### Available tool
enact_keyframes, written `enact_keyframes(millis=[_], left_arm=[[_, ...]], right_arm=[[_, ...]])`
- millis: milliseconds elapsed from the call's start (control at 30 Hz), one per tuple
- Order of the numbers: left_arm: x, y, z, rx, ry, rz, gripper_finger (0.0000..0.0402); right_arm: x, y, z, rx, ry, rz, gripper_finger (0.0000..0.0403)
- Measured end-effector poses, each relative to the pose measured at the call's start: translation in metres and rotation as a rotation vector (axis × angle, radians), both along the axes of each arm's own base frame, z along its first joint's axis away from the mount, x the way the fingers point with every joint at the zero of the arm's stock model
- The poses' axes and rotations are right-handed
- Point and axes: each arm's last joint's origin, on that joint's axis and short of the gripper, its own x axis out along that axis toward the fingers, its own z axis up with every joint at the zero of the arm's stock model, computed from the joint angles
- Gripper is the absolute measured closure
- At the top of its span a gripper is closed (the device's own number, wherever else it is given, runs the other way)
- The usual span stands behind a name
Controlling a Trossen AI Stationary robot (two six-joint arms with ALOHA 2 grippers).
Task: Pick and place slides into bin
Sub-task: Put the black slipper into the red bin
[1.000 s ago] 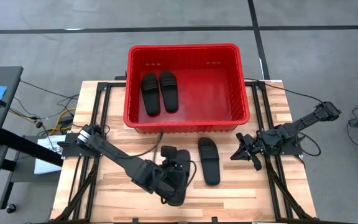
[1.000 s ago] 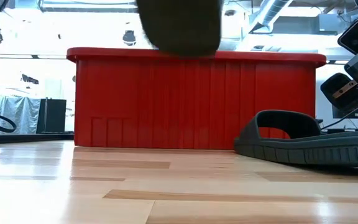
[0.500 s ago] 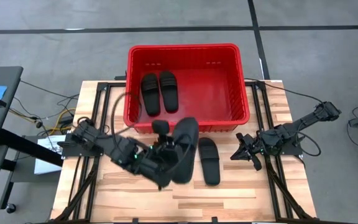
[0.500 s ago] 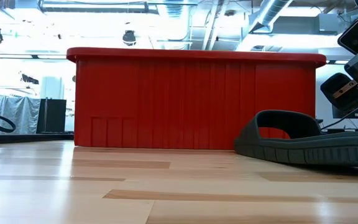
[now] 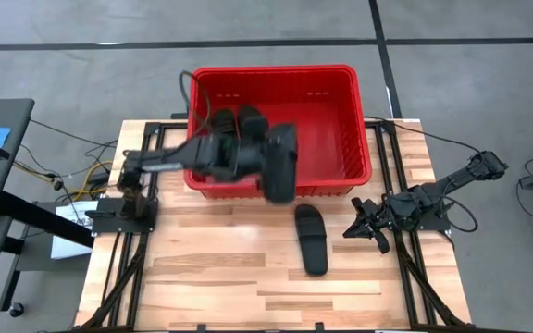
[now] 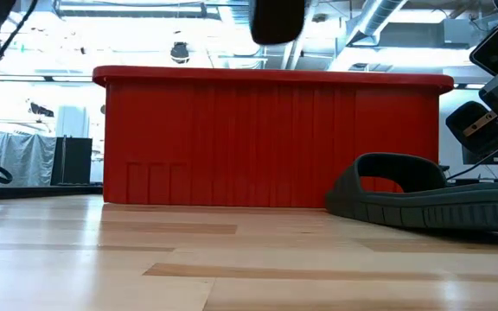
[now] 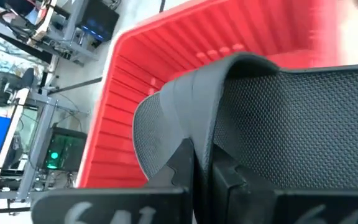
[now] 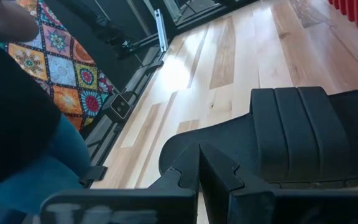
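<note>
A slide (image 5: 281, 165) is gripped by the left tool (image 5: 265, 159) above the bin's (image 5: 276, 189) near rim, ready for dropping; the right tool (image 5: 370, 225), beside the bin, is closed.

The bin (image 5: 359, 120) is bright red, its walls ribbed in upright lines, and the slides (image 5: 311, 239) are matte black with ribbed straps (one carried slide (image 7: 291, 118) shows a fine diamond-mesh texture). The table (image 5: 202, 277) is pale wood in light and tan planks. At the upper left of the right wrist view lies a rug (image 8: 64, 59) of multicoloured diamonds.
</note>
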Motion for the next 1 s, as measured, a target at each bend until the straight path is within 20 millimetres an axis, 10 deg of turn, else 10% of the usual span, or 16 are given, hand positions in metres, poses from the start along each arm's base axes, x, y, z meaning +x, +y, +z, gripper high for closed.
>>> enact_keyframes(millis=[433,1000], left_arm=[[0.010,0.165,-0.049,-0.028,-0.074,0.109,0.0401],[0.029,0.225,-0.126,-0.020,0.021,0.046,0.0401]], right_arm=[[0.000,0.000,0.000,0.000,0.000,0.000,0.0403],[0.000,0.000,0.000,0.000,0.000,0.001,0.0403]])
